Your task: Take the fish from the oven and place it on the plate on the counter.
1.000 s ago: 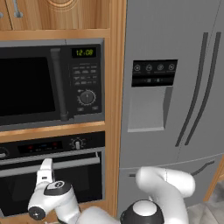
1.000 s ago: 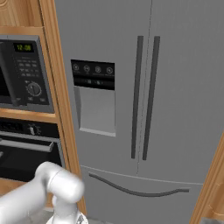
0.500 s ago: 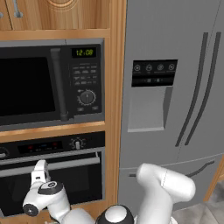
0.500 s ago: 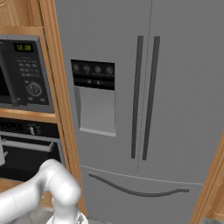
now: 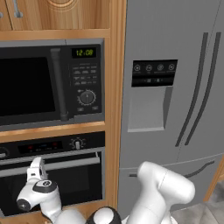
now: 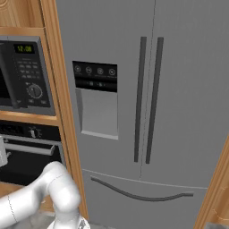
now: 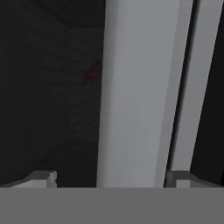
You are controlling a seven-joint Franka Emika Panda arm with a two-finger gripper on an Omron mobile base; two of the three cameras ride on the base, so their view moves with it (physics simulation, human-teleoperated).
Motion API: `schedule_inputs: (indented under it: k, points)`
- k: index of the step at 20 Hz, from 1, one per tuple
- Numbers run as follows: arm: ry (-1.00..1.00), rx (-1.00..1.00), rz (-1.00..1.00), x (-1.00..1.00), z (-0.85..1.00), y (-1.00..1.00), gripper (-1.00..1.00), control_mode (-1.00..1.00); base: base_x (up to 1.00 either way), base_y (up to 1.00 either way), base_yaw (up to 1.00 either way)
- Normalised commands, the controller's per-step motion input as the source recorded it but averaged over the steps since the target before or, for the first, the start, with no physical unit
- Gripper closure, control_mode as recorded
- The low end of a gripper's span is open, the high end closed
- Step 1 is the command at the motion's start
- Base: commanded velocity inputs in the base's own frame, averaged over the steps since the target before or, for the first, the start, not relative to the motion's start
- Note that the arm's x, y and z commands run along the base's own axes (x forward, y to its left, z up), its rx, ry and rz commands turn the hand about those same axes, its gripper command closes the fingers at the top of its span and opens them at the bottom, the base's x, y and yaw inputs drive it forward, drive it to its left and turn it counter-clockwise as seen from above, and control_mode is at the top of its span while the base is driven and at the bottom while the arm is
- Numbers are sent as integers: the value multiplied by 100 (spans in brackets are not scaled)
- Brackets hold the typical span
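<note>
Left to right: black microwave [image 5: 48,83] with green clock reading 12:08, oven [image 5: 52,175] beneath it, wooden post, grey fridge [image 5: 175,87] with dispenser panel. Gripper [image 7: 109,177] spread wide, fingers straddling the oven's steel bar handle [image 7: 135,92], door shut. Faint red fish [image 7: 92,72] behind the dark glass. Hand higher and farther left than a second ago.

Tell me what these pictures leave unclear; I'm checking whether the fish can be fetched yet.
- Fish: a faint red blur behind the oven door's dark glass in the hand view; shape unreadable.
- Gripper: hand view shows its open tips; contact with the oven handle unclear.
- Oven's left part: cut off in both base views.
</note>
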Motion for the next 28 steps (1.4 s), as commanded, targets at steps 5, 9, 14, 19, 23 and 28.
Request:
schedule_inputs:
  k: [5, 9, 14, 19, 23, 28]
  points:
    - [0, -1, 0, 15, -9, 18, -100, -100, 0, 0, 0]
    - [0, 0, 0, 0, 0, 0, -100, -100, 0, 0, 0]
    - [0, 0, 0, 0, 0, 0, 100, -100, 0, 0, 0]
    - [0, 0, 0, 2, 0, -1, 100, -100, 0, 0, 0]
    - [0, 0, 0, 0, 0, -1, 100, -100, 0, 0, 0]
    - [9, 0, 6, -26, -14, 0, 100, -100, 0, 0, 0]
